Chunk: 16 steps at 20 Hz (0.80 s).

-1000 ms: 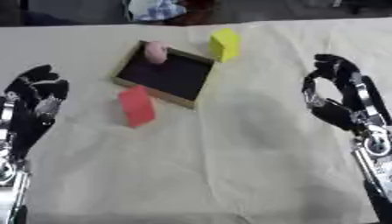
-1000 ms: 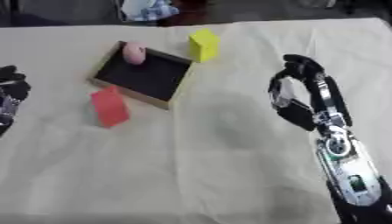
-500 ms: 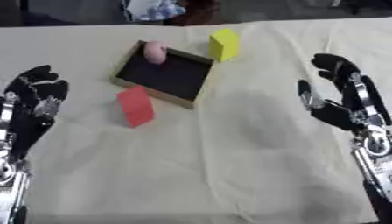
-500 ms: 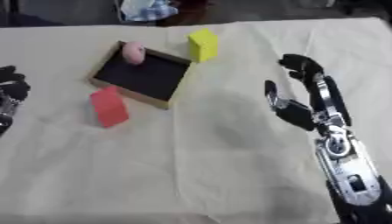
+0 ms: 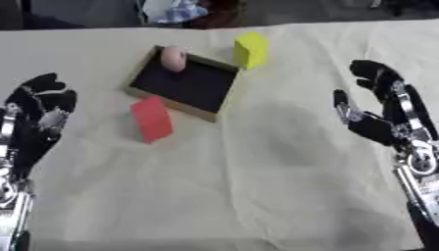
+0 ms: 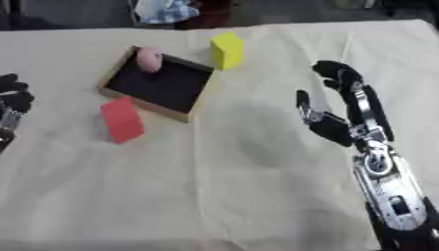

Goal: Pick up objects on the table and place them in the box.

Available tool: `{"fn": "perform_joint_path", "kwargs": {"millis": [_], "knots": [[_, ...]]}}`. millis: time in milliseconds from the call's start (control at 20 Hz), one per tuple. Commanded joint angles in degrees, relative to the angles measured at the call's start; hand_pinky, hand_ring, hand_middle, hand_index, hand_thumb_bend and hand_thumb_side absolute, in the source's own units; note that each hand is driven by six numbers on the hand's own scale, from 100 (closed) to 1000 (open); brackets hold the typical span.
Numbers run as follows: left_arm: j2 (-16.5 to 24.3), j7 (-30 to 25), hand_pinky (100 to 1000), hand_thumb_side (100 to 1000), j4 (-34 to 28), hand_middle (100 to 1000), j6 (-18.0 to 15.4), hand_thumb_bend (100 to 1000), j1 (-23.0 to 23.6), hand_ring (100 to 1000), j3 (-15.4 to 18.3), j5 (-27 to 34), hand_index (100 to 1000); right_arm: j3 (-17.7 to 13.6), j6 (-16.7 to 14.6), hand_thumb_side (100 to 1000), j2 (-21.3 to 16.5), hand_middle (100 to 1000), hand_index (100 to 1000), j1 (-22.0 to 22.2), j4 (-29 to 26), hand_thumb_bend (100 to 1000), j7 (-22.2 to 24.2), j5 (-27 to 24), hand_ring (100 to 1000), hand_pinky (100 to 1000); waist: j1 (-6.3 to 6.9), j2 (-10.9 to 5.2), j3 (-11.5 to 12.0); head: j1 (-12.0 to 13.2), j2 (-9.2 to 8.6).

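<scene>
Red block [image 5: 152, 118] and yellow block [image 5: 250, 49] flank the box [image 5: 137, 78] — bare cloth [image 5: 257, 171] elsewhere.

A black-lined box [image 6: 116, 78] sits on the cream-covered surface [image 6: 214, 186], a pink object [image 6: 149, 59] in its far corner. A yellow block [image 6: 227, 50] stands just beyond it, a red block [image 6: 122, 119] beside its near edge. The right robot hand [image 6: 336, 112] hovers open, apart from them; the left robot hand [image 6: 10, 105] shows at the edge.

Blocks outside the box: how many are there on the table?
2. The red block stands on the cloth just before the box, near its front edge. The yellow block stands beyond the box's far right corner. A pink object already lies inside. None seems hidden.
</scene>
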Motion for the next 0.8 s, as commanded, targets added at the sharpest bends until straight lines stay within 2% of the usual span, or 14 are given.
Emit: {"fn": "perform_joint_path", "kwargs": {"millis": [50,250,350,500,800], "knots": [[3.36,-1.95,753,614,-1.28,724,0.24,598,-0.85,721,-0.57,-1.68,857,-0.26,-0.19,100,-0.96,828,768,-0.37,-0.66,229,-0.01,-0.02,864,867,0.55,-1.09,-0.07,0.08,-0.27],[8.61,-6.06,783,587,-1.45,751,0.4,724,-1.92,752,-2.17,-5.75,865,-0.25,-0.17,100,-1.09,827,769,-0.41,-0.67,228,-0.05,-0.07,863,867,0.64,-1.17,-0.11,0.04,-0.57],[11.31,-8.17,805,568,-1.31,770,0.9,749,-2.83,775,-3.02,-7.85,877,-0.25,-0.15,100,-1.13,826,769,-0.32,-0.64,227,-0.07,-0.09,862,867,0.66,-1.22,-0.23,-0.02,-0.6],[13.86,-11.28,813,539,-0.28,776,2.56,756,-4.25,782,-4.49,-10.96,879,-0.22,-0.14,100,-1.13,825,770,-0.28,-0.59,224,-0.08,-0.11,861,867,0.61,-1.26,-0.22,0.03,-0.71],[15.02,-16.31,817,491,1.51,779,5.25,731,-7.29,785,-7.47,-16.77,880,-0.09,-0.09,100,-1.2,824,770,-0.23,-0.52,220,-0.02,-0.21,859,867,0.48,-1.31,-0.17,0.1,-0.5]]}}
